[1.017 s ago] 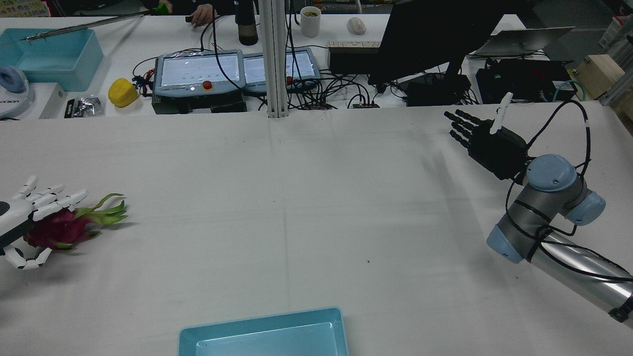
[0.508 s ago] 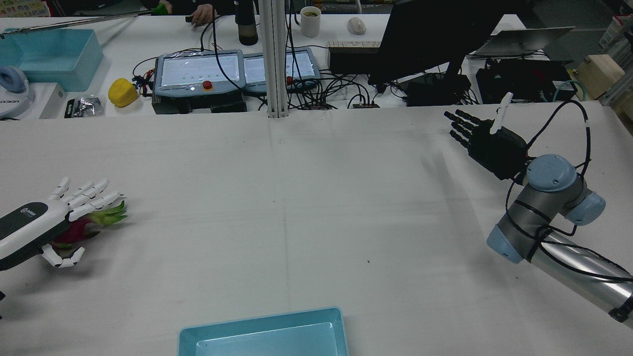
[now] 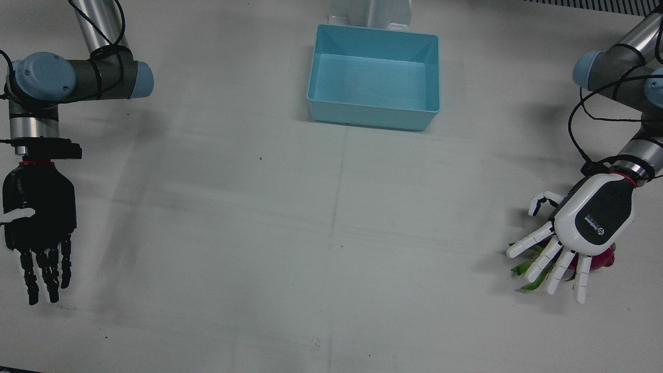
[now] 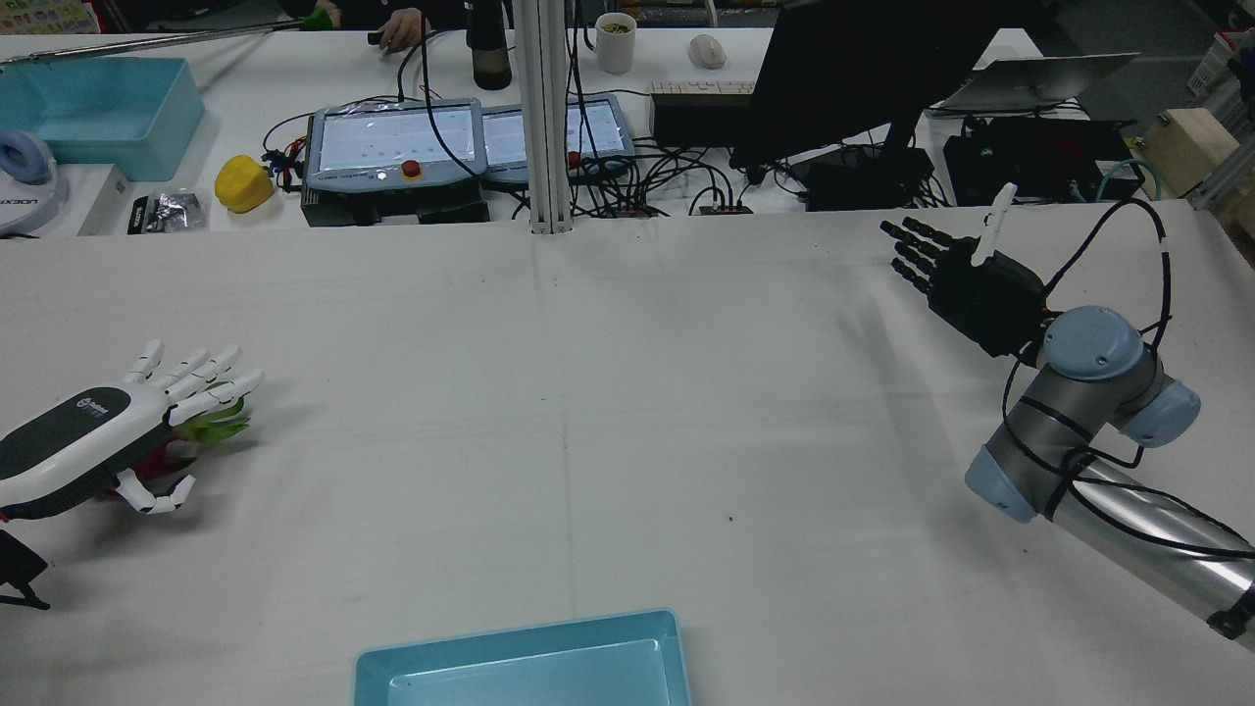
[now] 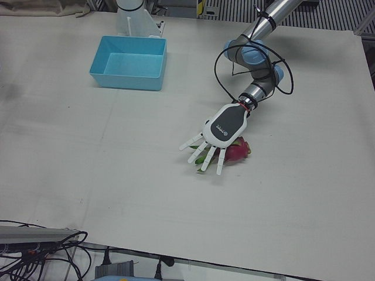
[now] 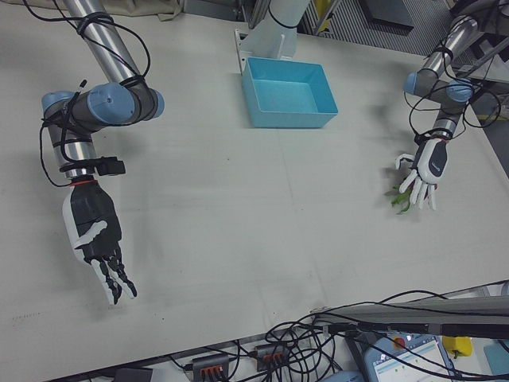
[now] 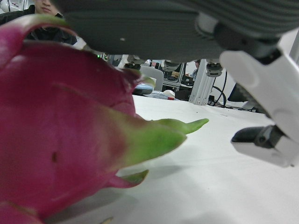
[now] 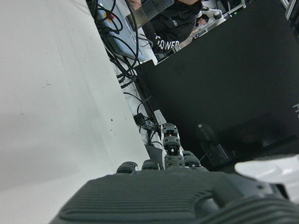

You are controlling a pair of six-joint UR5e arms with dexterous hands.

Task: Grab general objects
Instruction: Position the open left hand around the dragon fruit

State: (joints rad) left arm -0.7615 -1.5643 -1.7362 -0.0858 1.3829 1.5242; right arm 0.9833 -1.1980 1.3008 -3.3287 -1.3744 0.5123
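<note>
Left-front view: left hand (image 5: 218, 130) spread flat, palm down over dragon fruit (image 5: 237, 151) on table (image 5: 117, 170); right hand (image 3: 39, 220) spread, holding nothing; blue bin (image 3: 373, 77) apart.

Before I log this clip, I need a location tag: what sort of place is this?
Likely a robotics lab teleoperation station: two arms with hands, white left and black right, over a covered table, teach pendants, and a monitor with tangled cables behind.
</note>
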